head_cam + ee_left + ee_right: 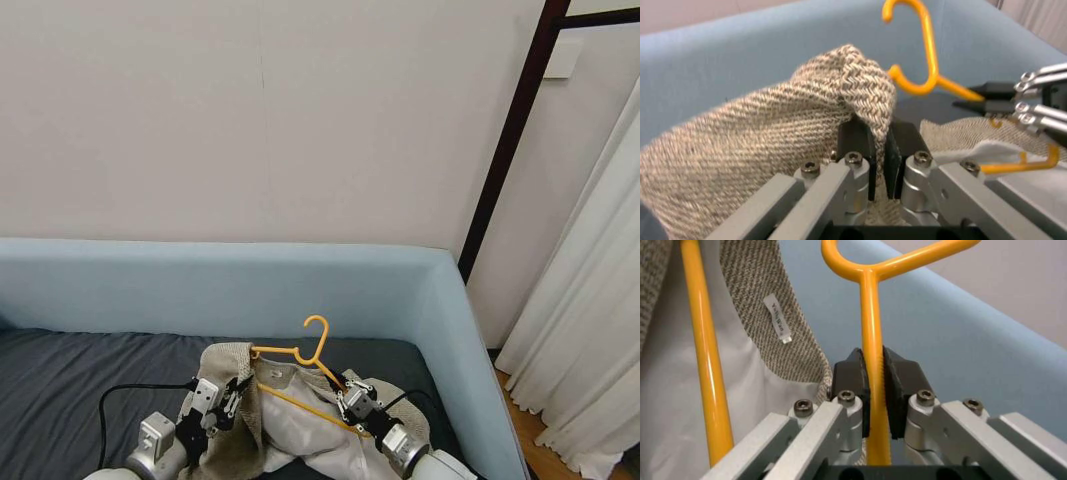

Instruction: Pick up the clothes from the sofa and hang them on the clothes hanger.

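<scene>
White tag (pixel 777 318) on garment (pixel 747 280) has illegible print.

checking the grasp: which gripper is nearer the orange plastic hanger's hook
Right. The right gripper is shut on the orange plastic hanger just below its hook; the left gripper sits farther off to the side, jaws shut on the beige woven garment.
</scene>
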Motion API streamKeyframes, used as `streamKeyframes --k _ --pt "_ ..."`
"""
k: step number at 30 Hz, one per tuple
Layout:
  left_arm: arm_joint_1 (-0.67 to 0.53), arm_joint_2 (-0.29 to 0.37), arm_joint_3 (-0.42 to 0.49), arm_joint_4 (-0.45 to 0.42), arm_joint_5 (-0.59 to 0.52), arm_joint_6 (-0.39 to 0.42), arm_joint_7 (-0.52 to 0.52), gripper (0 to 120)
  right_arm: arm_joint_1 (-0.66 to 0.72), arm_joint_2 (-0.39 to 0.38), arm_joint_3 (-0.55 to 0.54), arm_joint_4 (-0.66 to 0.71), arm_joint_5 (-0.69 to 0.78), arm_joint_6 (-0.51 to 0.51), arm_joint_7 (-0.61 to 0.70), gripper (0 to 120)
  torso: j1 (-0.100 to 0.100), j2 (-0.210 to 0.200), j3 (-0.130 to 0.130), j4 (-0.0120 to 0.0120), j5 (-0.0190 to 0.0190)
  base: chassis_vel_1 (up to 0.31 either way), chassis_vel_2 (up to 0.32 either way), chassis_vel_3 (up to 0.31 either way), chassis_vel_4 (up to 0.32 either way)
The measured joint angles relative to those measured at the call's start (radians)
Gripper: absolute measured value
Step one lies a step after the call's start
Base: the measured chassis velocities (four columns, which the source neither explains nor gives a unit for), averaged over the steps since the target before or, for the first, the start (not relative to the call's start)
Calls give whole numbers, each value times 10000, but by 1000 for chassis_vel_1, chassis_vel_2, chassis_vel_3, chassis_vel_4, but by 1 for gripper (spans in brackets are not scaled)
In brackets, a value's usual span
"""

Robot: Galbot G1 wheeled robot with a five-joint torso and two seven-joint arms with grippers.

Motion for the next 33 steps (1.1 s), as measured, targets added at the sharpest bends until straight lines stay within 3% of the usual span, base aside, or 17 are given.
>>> streamKeyframes --k 11,18,26,33 --pt "-128 795 -329 -385 -146 -55 199 3 448 598 -390 -764 -1390 419 -13 5 0 1 0 -3 1 0 0 0 0" --pt "-110 816 -225 -298 270 81 263 3 808 762 -768 -570 -598 -274 31 5 0 1 0 -1 1 0 0 0 0" --pt "-396 374 426 268 1186 484 179 3 1462 1070 -1361 -759 -2603 -1091 40 5 0 0 0 5 2 0 0 0 0" --pt "-1393 198 1469 721 1504 674 14 3 1488 842 -1197 -759 -2699 -2317 496 5 0 1 0 -2 1 0 0 0 0"
